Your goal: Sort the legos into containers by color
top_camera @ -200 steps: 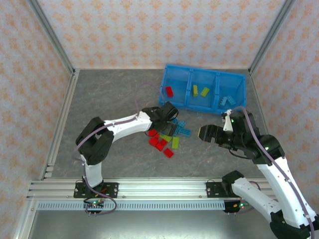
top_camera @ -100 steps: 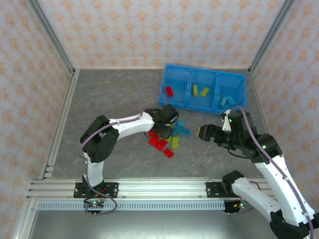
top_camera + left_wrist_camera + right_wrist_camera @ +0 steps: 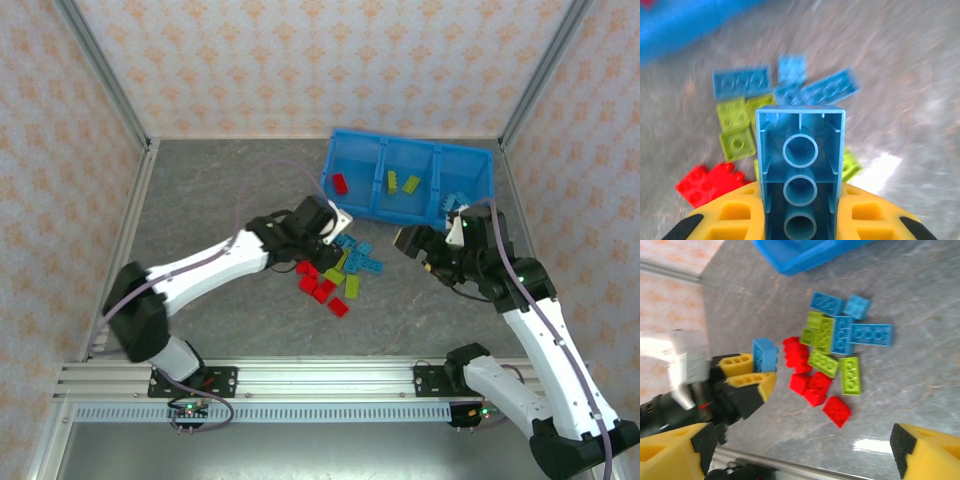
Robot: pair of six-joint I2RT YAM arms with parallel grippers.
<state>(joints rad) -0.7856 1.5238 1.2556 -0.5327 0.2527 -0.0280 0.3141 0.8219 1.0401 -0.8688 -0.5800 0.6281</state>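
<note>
Over the scattered red, lime and blue plastic bricks (image 3: pixel 335 275), the left gripper (image 3: pixel 747 371) has just clamped and lifted a light blue studded brick (image 3: pixel 800 160) for sorting; the right gripper (image 3: pixel 412 244) waits, jaws apart.

Grey marbled tabletop (image 3: pixel 220 200), centre frame. Back and side walls (image 3: pixel 300 60): pale peach paper, orange floral repeat. Aluminium posts (image 3: pixel 103 75) slant at upper left, upper right. Slotted aluminium rail (image 3: pixel 320 378) across lower frame. Light soft, even; glare patch (image 3: pixel 868 445) on grey surface, lower right of right wrist view.
</note>
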